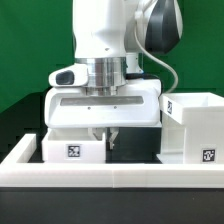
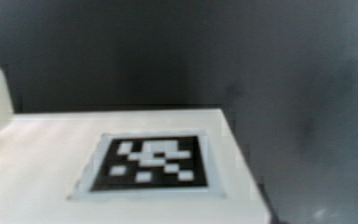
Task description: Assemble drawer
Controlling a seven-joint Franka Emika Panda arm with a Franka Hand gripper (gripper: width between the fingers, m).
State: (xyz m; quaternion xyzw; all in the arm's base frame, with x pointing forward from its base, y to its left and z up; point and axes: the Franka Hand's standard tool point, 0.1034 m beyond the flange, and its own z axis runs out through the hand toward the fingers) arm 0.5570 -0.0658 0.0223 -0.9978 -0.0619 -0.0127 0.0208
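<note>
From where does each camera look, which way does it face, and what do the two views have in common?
Exterior view: sits low off the arm, behind the rail, and faces the arm head-on; the gripper grips a tray's right wall.
Wrist view: sits on the wrist and looks down on a tagged white part and the table; no jaws clearly show.
Shared: probably that tray, but the blur leaves it unsure.

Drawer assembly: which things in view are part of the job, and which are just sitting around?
Job:
- low tagged tray, exterior view's left
- taller tagged white box, exterior view's right
- gripper

Not job:
- white rail along the front
- black table
- green backdrop
</note>
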